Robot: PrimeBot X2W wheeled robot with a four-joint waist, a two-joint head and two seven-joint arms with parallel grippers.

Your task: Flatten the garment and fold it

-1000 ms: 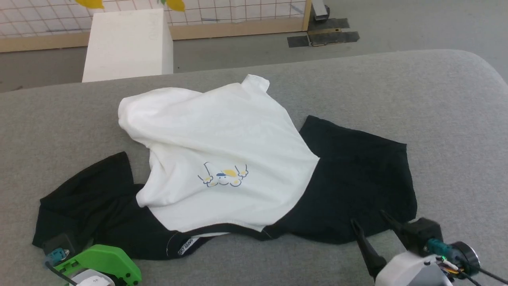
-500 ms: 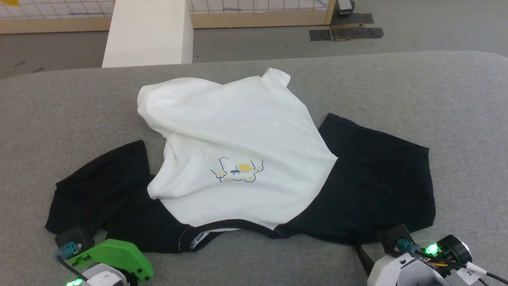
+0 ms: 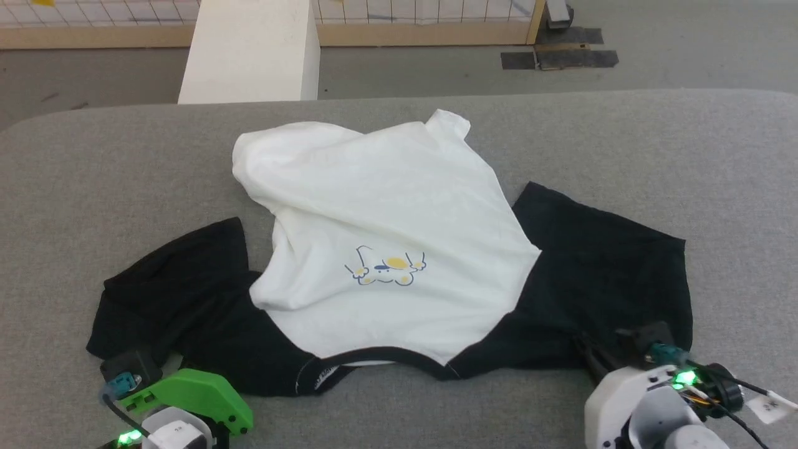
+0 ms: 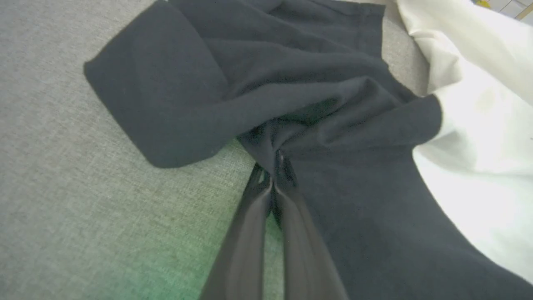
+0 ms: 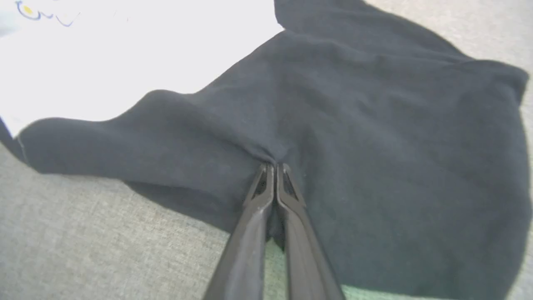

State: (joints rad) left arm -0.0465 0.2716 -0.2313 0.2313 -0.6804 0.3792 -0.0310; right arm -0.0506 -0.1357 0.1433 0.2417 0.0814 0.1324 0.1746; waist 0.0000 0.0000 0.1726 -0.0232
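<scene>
The garment [image 3: 386,231] lies crumpled on the grey padded table [image 3: 686,156], collar [image 3: 386,355] toward me. Its white body is folded over at the far left, with the cartoon print [image 3: 386,271] showing. The black left sleeve [image 3: 174,293] is bunched; the black right sleeve [image 3: 605,274] lies flatter. My left gripper [image 4: 277,160] is shut on a pinched fold of the left sleeve [image 4: 233,83] near its front edge. My right gripper [image 5: 275,165] is shut on a pucker of the right sleeve [image 5: 374,125], and it appears at the sleeve's near edge in the head view [image 3: 589,349].
Beyond the table's far edge stands a white block [image 3: 249,50] on the grey floor. A wood-framed grid panel [image 3: 405,31] and dark tape patches [image 3: 558,57] lie behind. Bare table surface stretches to the right and left of the garment.
The right gripper advanced onto the right sleeve's near edge and went from open to shut on it. The left gripper stayed shut on the left sleeve. The head camera shifted.
</scene>
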